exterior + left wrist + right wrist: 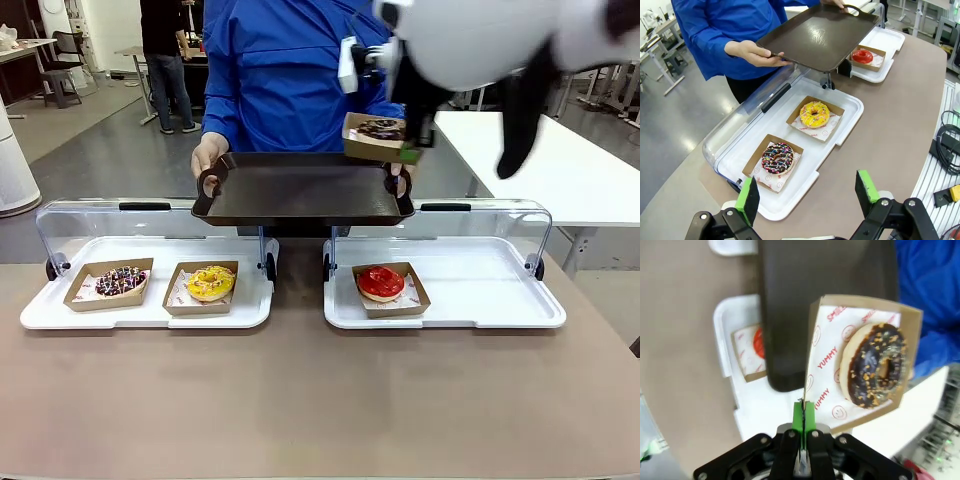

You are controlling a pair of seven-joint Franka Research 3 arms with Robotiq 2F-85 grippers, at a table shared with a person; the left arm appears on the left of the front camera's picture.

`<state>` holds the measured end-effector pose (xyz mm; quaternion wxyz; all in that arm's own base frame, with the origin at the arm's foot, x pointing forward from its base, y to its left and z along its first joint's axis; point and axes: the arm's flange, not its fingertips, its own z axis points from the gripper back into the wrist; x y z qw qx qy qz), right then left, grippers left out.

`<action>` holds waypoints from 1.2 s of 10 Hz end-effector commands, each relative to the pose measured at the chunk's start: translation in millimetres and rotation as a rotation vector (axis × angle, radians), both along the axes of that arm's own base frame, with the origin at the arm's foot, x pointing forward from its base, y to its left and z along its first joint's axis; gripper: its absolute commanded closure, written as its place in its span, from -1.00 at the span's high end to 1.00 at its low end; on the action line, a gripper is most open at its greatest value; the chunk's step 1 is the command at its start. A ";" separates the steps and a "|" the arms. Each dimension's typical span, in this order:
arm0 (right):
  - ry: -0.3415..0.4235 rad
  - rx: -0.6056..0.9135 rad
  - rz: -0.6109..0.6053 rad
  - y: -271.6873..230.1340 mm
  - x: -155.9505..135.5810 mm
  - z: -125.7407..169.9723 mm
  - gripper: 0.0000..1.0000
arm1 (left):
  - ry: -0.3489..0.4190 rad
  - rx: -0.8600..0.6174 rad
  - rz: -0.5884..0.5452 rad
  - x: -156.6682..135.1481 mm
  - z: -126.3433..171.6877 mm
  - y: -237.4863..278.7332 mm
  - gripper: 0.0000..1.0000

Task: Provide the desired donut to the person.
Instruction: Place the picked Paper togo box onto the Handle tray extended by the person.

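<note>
Tightly, right hand (803, 412) pinches the donut box (865, 301) edge.

We take this for a robotics lab dressed up as a donut shop. A flat brown counter (300, 400) carries white plastic display trays (160, 250) with clear hinged lids (90, 222), bakery fashion, yet a white robot arm (480, 40) reaches in at one o'clock. Beyond we see a bare grey floor (90, 140) and a dark office chair (66, 45) at ten o'clock, a plain white table (540, 170) at two o'clock.
</note>
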<state>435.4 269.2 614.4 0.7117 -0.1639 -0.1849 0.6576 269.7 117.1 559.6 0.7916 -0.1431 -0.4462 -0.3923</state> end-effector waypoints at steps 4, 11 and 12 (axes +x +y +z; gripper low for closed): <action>0.029 -0.052 -0.048 37.4 73.3 -72.9 -0.97 | -0.002 -0.001 -0.007 0.0 -1.0 1.5 1.00; 0.108 -0.052 0.065 34.0 77.9 -80.3 1.00 | -0.002 -0.001 -0.007 0.0 -1.0 1.5 1.00; 0.123 -0.050 0.073 31.5 77.7 -79.1 0.30 | -0.002 -0.001 -0.007 0.0 -1.0 1.5 1.00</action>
